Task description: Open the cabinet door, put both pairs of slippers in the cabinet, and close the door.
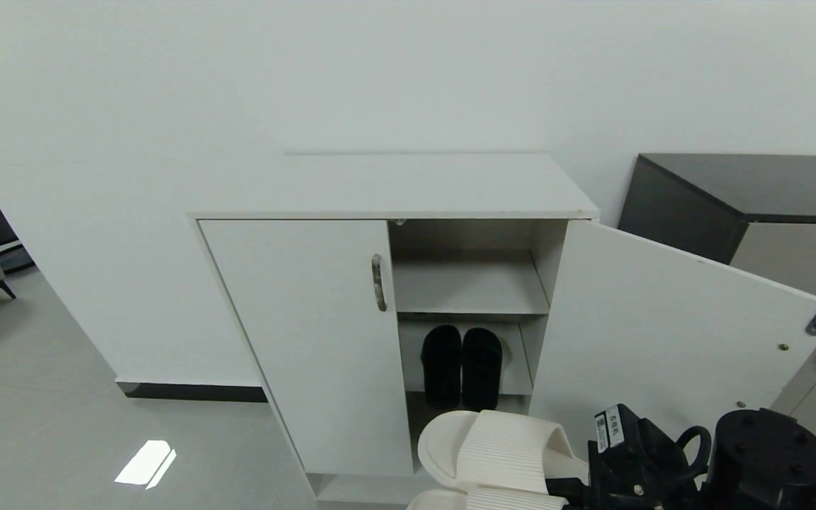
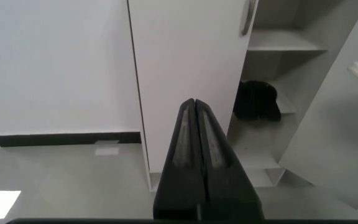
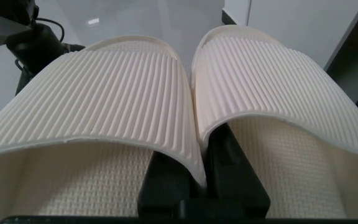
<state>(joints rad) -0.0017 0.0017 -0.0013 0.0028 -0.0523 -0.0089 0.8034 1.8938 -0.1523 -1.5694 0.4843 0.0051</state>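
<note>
- A plain white wall (image 1: pixel 380 71) and a grey floor (image 1: pixel 40 397) make up the room, with a bright patch of light (image 1: pixel 144 462) on the floor.
- A white cabinet (image 1: pixel 415 188) stands against the wall, and a dark cabinet (image 1: pixel 748 191) stands just beside it on the right.
- The left door (image 1: pixel 309 340) is shut, its metal handle (image 1: pixel 378 282) upright at the inner edge.
- The right door (image 1: pixel 663 326) is swung wide open.
- The upper shelf (image 1: pixel 468 287) is bare.
- The black slippers (image 1: pixel 462 365) sit side by side on the lower shelf (image 1: pixel 514 375).
- The white slippers (image 1: pixel 500 453) are outside the cabinet, low in front of its open half.
- The right claw (image 3: pixel 205 171) is clamped on the white slippers, pinching their inner walls together.
- The left claw (image 2: pixel 195 102) is clenched on nothing, fingers pressed flat together, apart from the cabinet and pointing toward the left door.
</note>
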